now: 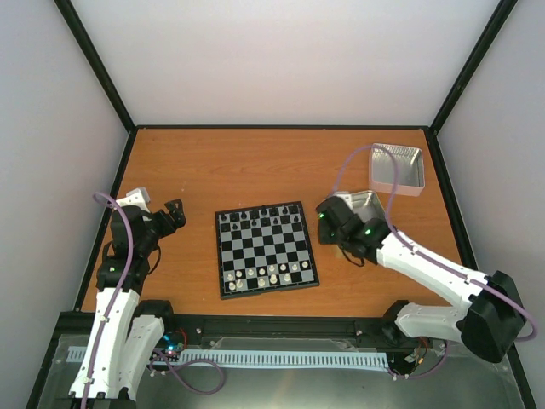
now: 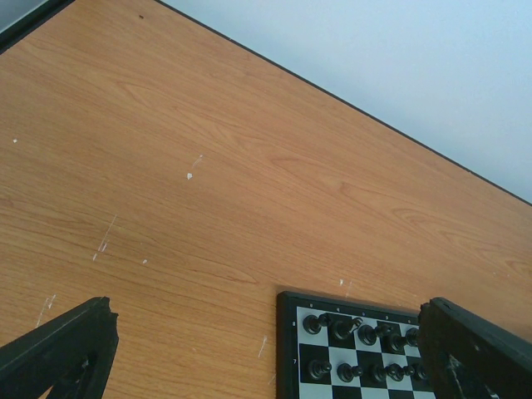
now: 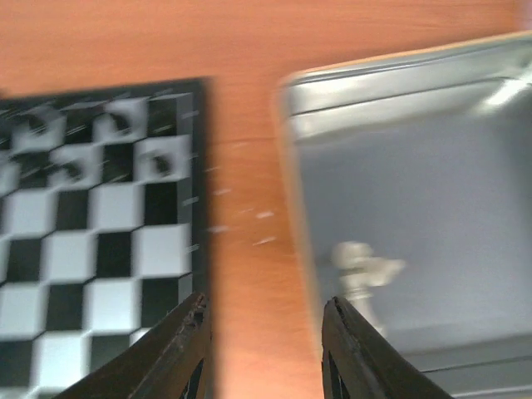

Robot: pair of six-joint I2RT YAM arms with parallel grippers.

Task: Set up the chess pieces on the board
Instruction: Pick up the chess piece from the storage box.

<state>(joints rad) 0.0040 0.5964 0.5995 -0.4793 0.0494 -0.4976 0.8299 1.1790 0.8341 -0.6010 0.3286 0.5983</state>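
The board [image 1: 268, 249] lies mid-table with tiny black figures on its two far rows and several cream-white chess pieces [image 1: 266, 273] on its near rows. My right gripper [image 1: 327, 223] is open and empty beside the board's right edge. In the right wrist view, which is blurred, it [image 3: 264, 306] hangs over the bare wood between the board [image 3: 91, 224] and a silver tin [image 3: 432, 150]. A few cream-white pieces lie in that tin, just past my right finger. My left gripper [image 1: 174, 213] is open and empty left of the board. Its wrist view [image 2: 268, 307] shows the board's corner [image 2: 287, 349].
A silver tin [image 1: 368, 204] sits right beside my right gripper. A second tin [image 1: 397, 168] stands at the far right near the wall. Black frame posts and white walls enclose the table. Black figures [image 2: 357, 332] fill the board corner nearest my left gripper.
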